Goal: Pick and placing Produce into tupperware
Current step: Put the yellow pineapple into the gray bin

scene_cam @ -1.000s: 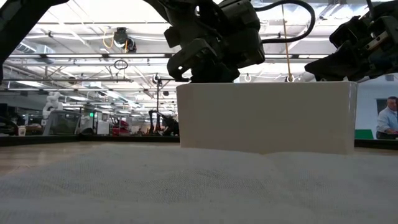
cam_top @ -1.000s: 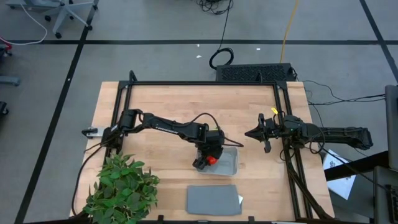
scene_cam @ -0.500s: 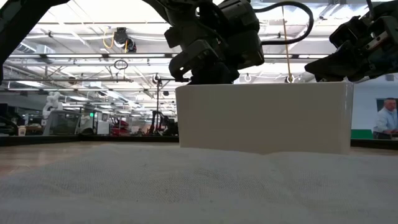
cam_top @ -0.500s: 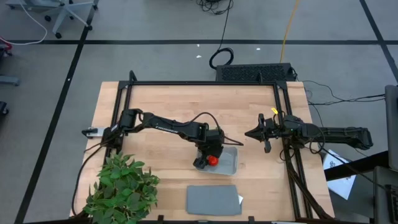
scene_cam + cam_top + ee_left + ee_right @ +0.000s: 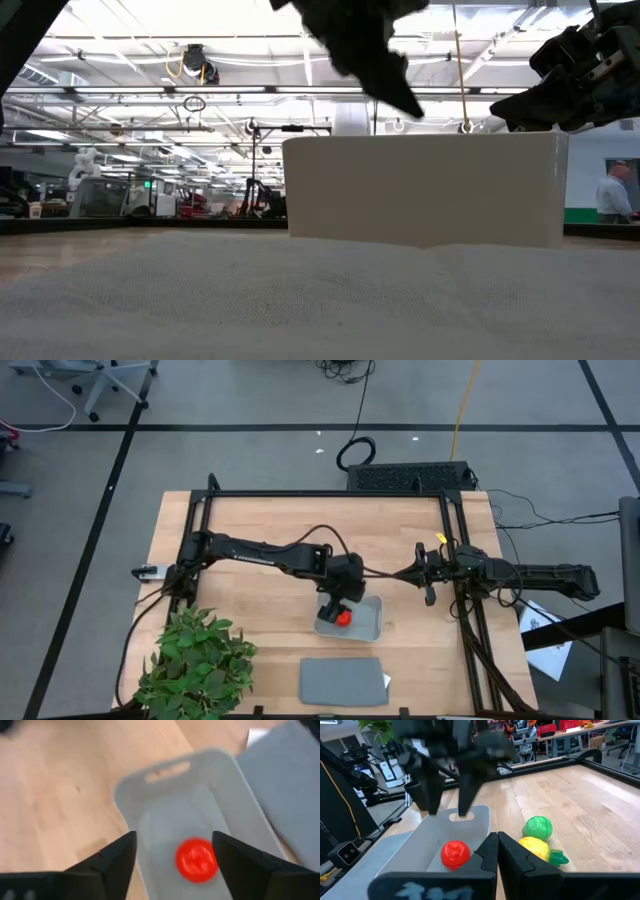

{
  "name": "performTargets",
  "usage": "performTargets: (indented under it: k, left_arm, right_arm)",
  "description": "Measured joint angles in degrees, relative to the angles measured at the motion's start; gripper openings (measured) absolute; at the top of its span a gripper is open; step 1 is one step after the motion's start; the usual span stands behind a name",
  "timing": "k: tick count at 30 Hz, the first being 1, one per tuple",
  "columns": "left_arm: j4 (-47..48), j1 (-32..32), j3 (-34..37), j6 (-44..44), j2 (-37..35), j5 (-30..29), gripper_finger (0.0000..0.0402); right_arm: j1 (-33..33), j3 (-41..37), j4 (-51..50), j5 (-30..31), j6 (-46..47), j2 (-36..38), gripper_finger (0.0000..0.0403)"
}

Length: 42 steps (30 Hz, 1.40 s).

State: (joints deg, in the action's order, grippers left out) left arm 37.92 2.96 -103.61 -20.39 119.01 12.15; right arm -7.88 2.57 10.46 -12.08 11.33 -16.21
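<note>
Left claw [image 5: 335,606] is over the near-left part of the container [image 5: 368,625], fingers spread wide with nothing between them. In the left wrist view the two fingers [image 5: 112,857] are open above the container, and the red ball [image 5: 196,859] sits on its floor between and below them, not gripped.

Red ball [image 5: 343,617] lies inside the container, near its middle. Right wrist view confirms: red ball [image 5: 455,853] is inside the pale container [image 5: 410,851], with the left claw [image 5: 444,795] hanging open above it.

Green ball [image 5: 538,828] and the yellow piece with the green tip [image 5: 538,848] are on the counter [image 5: 600,815], outside the container. They touch each other, the green one behind the yellow one as the right wrist camera sees it.

Right claw [image 5: 411,575] is off to the right of the container, above the counter [image 5: 260,520], pointing toward it. Its fingers [image 5: 487,851] are pressed together, holding nothing.

Grey lid [image 5: 343,681] lies flat near the front edge, just in front of the container. Leafy plant [image 5: 195,660] is at the front-left corner.

Low view: the container wall [image 5: 425,190] fills the middle, and the left claw there is too blurred to read.
</note>
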Motion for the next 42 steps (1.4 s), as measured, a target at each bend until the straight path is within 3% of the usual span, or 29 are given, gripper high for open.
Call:
performTargets:
  k: [4,10,12,27,42]
  left_arm:
    - [0.40,0.02,-1.88,-0.66,-0.04,-2.19,0.0192]
    - [3.78,0.00,-1.88,-2.45,0.03,-4.62,0.0043]
    - [4.91,0.00,-1.88,-1.58,0.03,-4.68,0.0012]
    - [7.02,2.08,-1.88,-2.55,-0.23,-13.27,0.0001]
    - [7.86,2.76,-1.75,-0.37,-11.33,-19.77,0.0000]
  right_arm:
    - [0.00,0.00,-0.03,-0.02,0.27,0.00,0.0000]
    - [0.00,0.00,-0.07,-0.02,1.07,0.00,0.0000]
    - [0.00,0.00,-0.06,-0.02,1.07,0.00,0.0000]
    - [0.00,0.00,-0.05,-0.02,1.07,0.00,0.0000]
    - [0.04,0.00,-0.81,-0.04,1.53,-0.50,0.0000]
